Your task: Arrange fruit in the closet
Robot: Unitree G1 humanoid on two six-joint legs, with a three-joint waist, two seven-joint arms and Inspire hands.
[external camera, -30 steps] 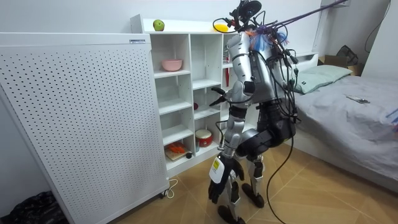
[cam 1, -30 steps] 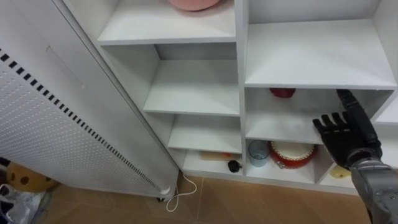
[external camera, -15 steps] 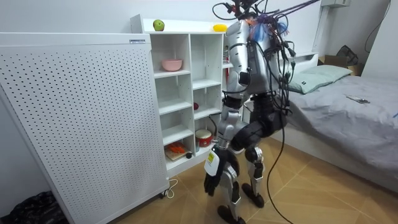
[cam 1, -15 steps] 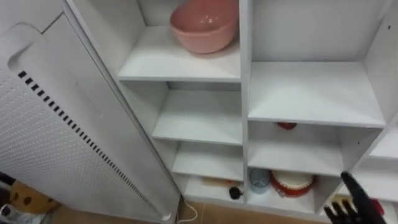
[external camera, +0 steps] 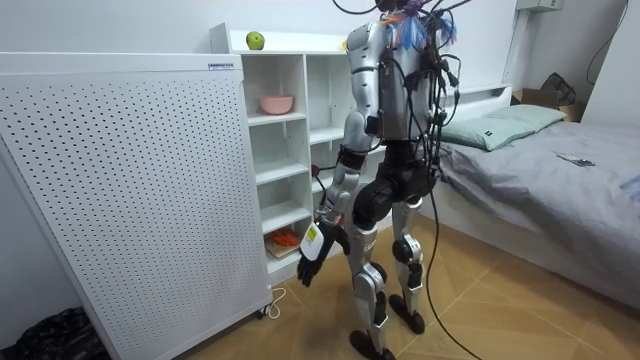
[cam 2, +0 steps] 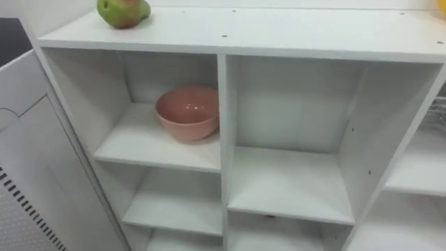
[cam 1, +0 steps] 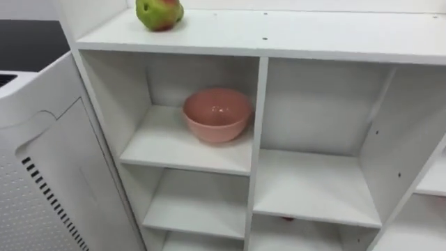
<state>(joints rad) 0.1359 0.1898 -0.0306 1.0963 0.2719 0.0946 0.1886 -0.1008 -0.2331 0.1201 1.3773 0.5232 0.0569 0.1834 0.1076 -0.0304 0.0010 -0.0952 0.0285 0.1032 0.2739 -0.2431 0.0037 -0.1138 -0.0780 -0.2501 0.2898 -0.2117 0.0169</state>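
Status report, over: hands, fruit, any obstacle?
Left hand hangs open, low beside closet. Apple on closet top, left end. Bowl in compartment below; nothing in way.

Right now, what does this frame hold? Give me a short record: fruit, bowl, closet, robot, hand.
fruit: green apple on the closet's top board, near its left end
bowl: pink bowl, upright in the upper left compartment
closet: white, open-fronted compartments
robot: stands upright facing the closet
left robot hand: hangs low in front of the lower shelves
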